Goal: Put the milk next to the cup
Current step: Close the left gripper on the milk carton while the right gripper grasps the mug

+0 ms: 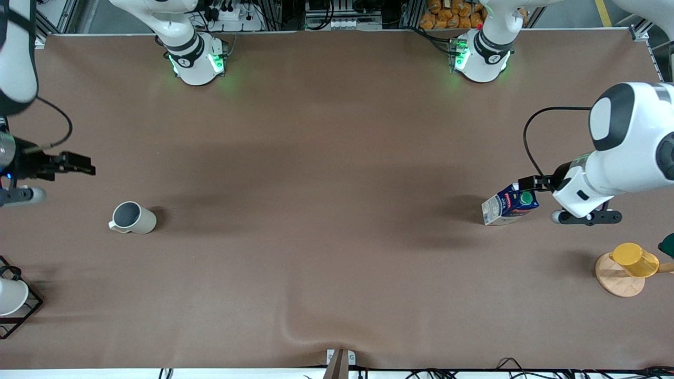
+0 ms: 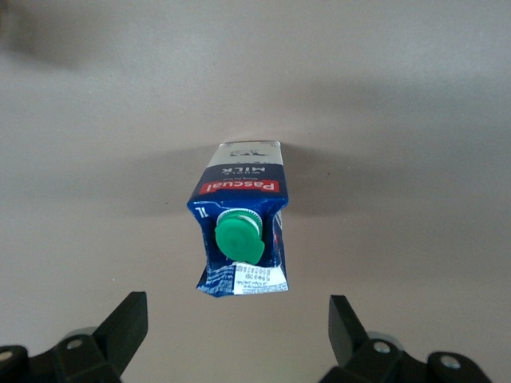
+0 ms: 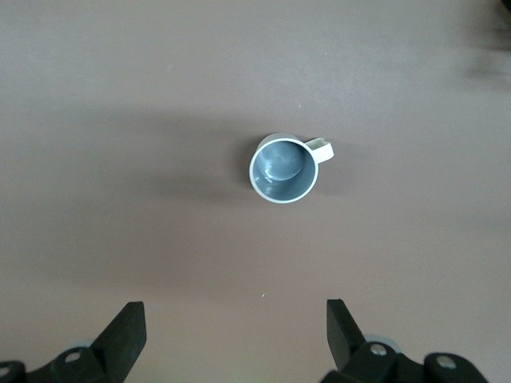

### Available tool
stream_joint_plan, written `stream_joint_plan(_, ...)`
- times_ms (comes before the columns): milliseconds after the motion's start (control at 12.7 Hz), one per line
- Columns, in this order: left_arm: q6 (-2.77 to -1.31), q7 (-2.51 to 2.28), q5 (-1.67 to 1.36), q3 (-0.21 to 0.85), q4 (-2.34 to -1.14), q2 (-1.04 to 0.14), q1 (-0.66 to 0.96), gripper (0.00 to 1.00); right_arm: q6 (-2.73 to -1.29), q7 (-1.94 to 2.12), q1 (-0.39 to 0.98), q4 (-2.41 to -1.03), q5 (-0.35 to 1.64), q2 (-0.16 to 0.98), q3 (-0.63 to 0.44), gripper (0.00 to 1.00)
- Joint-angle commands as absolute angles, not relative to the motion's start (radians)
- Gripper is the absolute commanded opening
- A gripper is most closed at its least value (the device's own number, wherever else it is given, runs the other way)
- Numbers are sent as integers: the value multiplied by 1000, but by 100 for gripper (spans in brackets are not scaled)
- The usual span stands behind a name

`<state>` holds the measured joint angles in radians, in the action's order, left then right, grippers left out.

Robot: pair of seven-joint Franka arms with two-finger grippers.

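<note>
Left gripper [image 2: 233, 335] hangs wide open and empty over the milk [image 1: 509, 204]; next it must drop, grab, then carry it to the cup [image 1: 134, 218].

Dark blue and white milk [image 1: 509, 206] with green cap, grey-beige cup [image 1: 134, 218], yellow cup [image 1: 635, 259], brown table [image 1: 326, 210]

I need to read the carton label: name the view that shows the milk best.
Left wrist view: the milk fills the centre, red label and green cap clear. Front view shows it small, beside the left gripper. Right wrist view lacks it.
</note>
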<state>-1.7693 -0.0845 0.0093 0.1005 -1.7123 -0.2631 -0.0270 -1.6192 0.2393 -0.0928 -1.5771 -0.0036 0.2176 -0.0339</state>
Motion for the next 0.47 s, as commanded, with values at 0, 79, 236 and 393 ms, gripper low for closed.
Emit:
stream_joint_plan(0,-1833,-98,0,103,-1781,-258,-32,100,-1650,239,-138,-1536,-21,316,-21,100)
stream_joint_plan(79,-1839,-98,0,103,-1781,-271,-35,100,-1667,239,-141,-1542,-21,336,-21,100)
stream_joint_plan(236,-1852,-98,0,103,-1782,-294,-34,100,-1724,238,-146,-1557,-46,368,-21,100)
stream_joint_plan(393,-1853,-101,0,103,-1782,-301,-31,100,-1773,251,-172,-1566,-80,396,-21,100)
